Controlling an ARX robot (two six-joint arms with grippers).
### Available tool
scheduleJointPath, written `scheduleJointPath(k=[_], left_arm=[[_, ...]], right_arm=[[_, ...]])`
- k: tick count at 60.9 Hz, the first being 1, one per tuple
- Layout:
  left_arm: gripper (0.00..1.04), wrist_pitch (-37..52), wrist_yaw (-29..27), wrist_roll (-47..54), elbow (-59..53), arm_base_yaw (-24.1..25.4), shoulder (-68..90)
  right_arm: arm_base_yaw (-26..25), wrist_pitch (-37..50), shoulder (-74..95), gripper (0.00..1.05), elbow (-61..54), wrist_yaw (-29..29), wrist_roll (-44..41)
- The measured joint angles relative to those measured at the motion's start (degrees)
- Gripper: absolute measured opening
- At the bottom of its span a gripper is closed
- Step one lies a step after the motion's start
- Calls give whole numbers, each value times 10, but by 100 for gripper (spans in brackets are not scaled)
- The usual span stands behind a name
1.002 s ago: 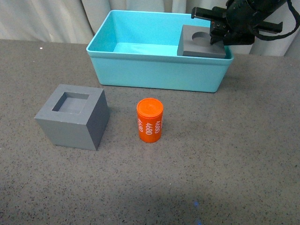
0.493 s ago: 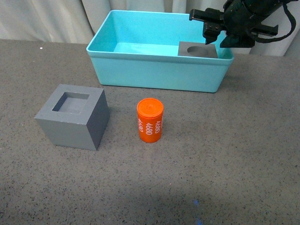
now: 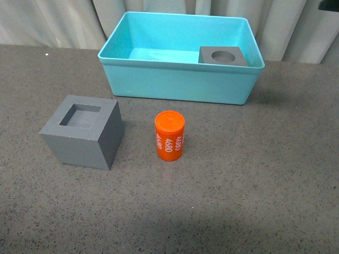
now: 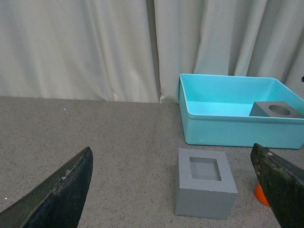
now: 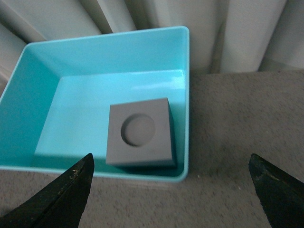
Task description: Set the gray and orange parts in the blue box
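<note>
The turquoise blue box (image 3: 175, 79) stands at the back of the table. Inside its right near corner rests a gray cube with a round recess (image 3: 223, 55), seen from above in the right wrist view as the cube (image 5: 138, 132) in the box (image 5: 28, 102). A gray cube with a square recess (image 3: 82, 130) sits on the table at the left, and the orange cylinder with white numbers (image 3: 169, 135) stands upright at the middle. My right gripper (image 5: 173, 190) hangs open up and to the right of the box, holding nothing. My left gripper (image 4: 178, 190) is open, with the square-recess cube (image 4: 205, 188) between and beyond its fingers.
A dark gray speckled tabletop (image 3: 254, 180) stretches in front of the box. Pale curtains (image 3: 58, 21) hang behind the table. Neither gripper shows in the front view, apart from a dark sliver at the top right corner.
My right gripper let go of the round-recess cube, which dropped down into the box, then the arm drew back up out of the front view.
</note>
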Motion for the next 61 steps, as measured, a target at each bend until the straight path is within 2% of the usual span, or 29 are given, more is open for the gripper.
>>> scheduleJointPath(k=[13, 25, 32, 35, 45, 55, 61], left_arm=[[98, 0, 0, 0, 0, 0, 0], [98, 0, 0, 0, 0, 0, 0], [98, -137, -146, -77, 62, -24, 118], [98, -132, -156, -91, 74, -19, 174], [98, -31, -80, -119, 126, 29, 363], [98, 66, -38, -121, 210, 61, 579], [98, 90, -22, -124, 267, 63, 691]], right_arm=[[-6, 36, -148, 95, -197, 36, -10], [-7, 51, -181, 95, -233, 32, -30], [-7, 51, -182, 95, -233, 32, -32], [-7, 51, -183, 95, -234, 33, -33], [-7, 51, -183, 95, -234, 32, -35], [-7, 51, -183, 95, -234, 33, -35], [-7, 51, -183, 95, -234, 33, -35]])
